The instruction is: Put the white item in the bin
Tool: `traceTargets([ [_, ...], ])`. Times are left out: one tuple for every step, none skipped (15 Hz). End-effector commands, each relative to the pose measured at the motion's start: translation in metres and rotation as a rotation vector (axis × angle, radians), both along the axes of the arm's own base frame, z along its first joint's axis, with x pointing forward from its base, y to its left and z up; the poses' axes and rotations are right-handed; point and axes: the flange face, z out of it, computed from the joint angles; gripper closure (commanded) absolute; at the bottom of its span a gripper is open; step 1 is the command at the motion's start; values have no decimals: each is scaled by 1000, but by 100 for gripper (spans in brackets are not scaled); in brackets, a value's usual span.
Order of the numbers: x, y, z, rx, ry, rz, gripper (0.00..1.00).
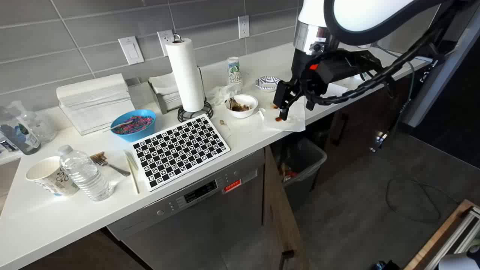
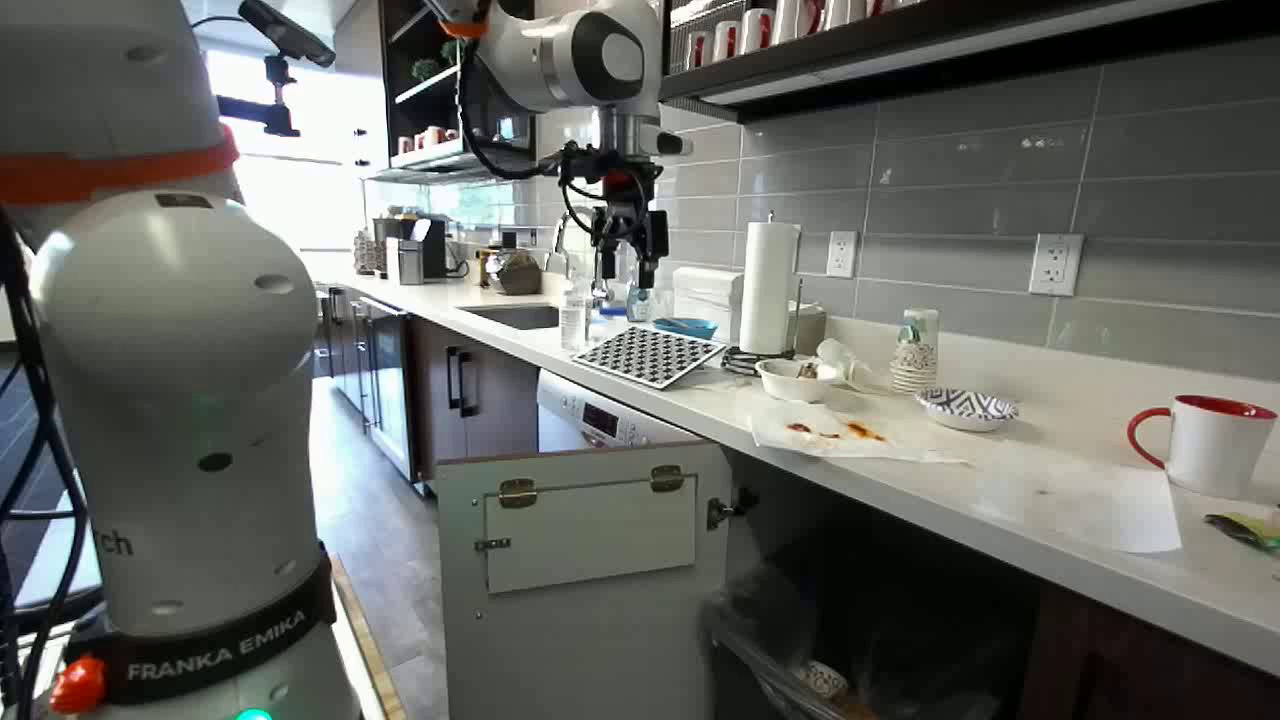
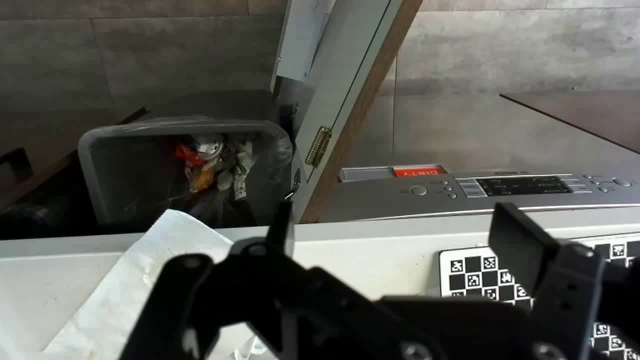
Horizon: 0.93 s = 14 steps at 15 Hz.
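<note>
Claw (image 3: pixel 392 220) stands nearest us in the wrist view, jaws wide apart, raised above the bench (image 3: pixel 375 255). We see a stained white paper (image 3: pixel 115 300) on the bench, one corner jutting past the front edge. The bin (image 3: pixel 145 129) stands lower down beside the open cabinet door (image 3: pixel 345 110), rubbish (image 3: pixel 205 165) inside. We also log a white bowl (image 1: pixel 243 113) near the paper; which white item the task means, we cannot tell.
</note>
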Motion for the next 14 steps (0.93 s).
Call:
traceTargets([
  [0, 0, 0, 0, 1, 0, 0],
  [0, 0, 0, 0, 1, 0, 0],
  [0, 0, 0, 0, 1, 0, 0],
  [0, 0, 0, 0, 1, 0, 0],
  [0, 0, 0, 0, 1, 0, 0],
  [0, 0, 0, 0, 1, 0, 0],
  [0, 0, 0, 0, 1, 0, 0],
  [0, 0, 0, 0, 1, 0, 0],
  [0, 0, 0, 0, 1, 0, 0],
  [0, 0, 0, 0, 1, 0, 0],
  [0, 0, 0, 0, 1, 0, 0],
  [2, -10, 2, -9, -7, -35, 0],
  [3, -23, 4, -31, -30, -83, 0],
  [4, -41, 6, -50, -50, -134, 0],
])
